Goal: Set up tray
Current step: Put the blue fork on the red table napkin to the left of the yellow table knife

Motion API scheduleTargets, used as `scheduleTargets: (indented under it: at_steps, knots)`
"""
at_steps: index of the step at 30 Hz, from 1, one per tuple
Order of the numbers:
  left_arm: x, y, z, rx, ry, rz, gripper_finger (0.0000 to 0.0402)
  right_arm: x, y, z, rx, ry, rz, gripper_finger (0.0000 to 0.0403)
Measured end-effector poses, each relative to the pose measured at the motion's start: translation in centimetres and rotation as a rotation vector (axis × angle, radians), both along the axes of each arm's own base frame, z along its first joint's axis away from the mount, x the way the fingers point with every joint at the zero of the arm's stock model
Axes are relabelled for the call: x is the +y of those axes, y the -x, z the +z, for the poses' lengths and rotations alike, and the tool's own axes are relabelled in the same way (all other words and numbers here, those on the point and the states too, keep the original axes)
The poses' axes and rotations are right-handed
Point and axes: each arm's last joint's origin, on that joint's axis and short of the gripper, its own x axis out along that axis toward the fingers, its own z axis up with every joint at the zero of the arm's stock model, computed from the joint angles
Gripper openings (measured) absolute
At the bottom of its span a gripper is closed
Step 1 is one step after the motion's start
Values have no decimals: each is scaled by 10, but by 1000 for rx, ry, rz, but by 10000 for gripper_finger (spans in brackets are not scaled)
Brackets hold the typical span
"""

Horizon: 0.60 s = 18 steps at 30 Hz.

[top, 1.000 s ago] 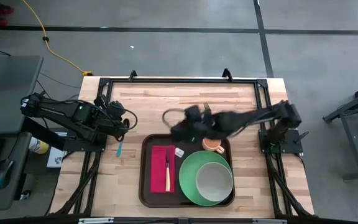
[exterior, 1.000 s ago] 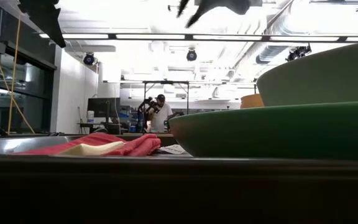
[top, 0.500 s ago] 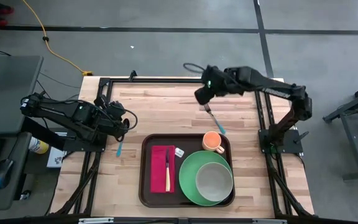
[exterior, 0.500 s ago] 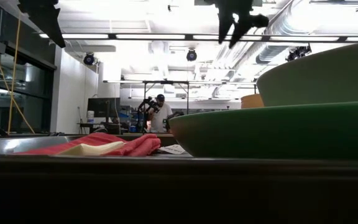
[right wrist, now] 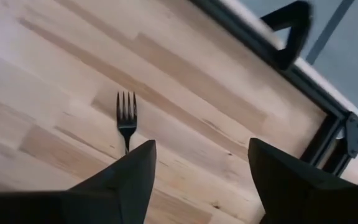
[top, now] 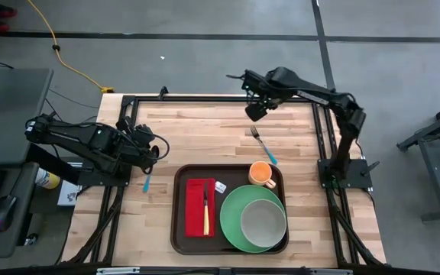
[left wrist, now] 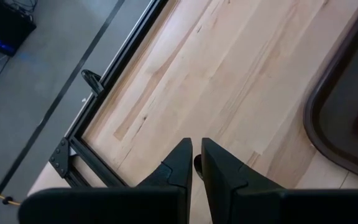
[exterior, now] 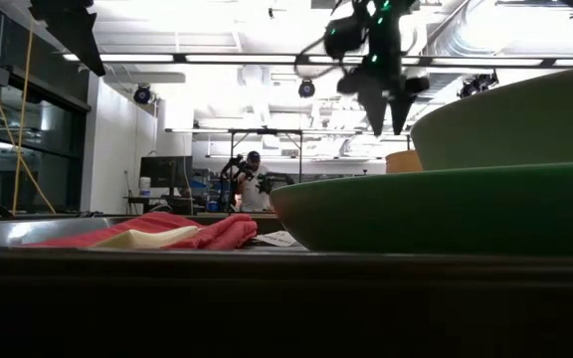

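Observation:
The dark brown tray [top: 180, 229] lies at the table's near middle. On it are a red napkin [top: 195, 206] with a knife [top: 205, 215], a green plate [top: 231, 218] holding a pale bowl [top: 263, 220], and an orange cup [top: 261, 174]. A blue-handled fork [top: 263, 145] lies flat on the wood beyond the cup. My right gripper [top: 254, 111] hangs open above the table just past the fork's tines [right wrist: 127, 117], fingers pointing down [exterior: 384, 117]. My left gripper [top: 153, 153] waits shut at the table's left, above a blue-handled utensil [top: 147, 182].
Black frame rails [top: 220, 100] run along the table's far edge and both sides. Bare wood [top: 197, 134] lies between the tray and the far rail. A person [exterior: 255, 184] stands far back in the room beyond the table.
My right gripper has swung from above the tray's far edge toward the table's far edge and right, over the fork's tines. It has tipped to point more steeply down, and its fingers stand wider apart. The fork and the tray's things have stayed put.

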Motion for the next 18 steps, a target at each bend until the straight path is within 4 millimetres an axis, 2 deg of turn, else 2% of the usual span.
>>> scheduleTargets:
  at_steps: [4,9,14,18]
  knots:
    - [0,0,0,-3,1,4,67,-6,-14,-26,63,-60,31,223]
    - [0,0,0,-9,4,11,67,0,-22,-52,153,-96,47,222]
    - [0,0,0,-22,11,26,67,20,-9,-90,234,-123,32,222]
    - [0,0,0,-22,11,27,67,39,7,-109,158,-96,-6,222]
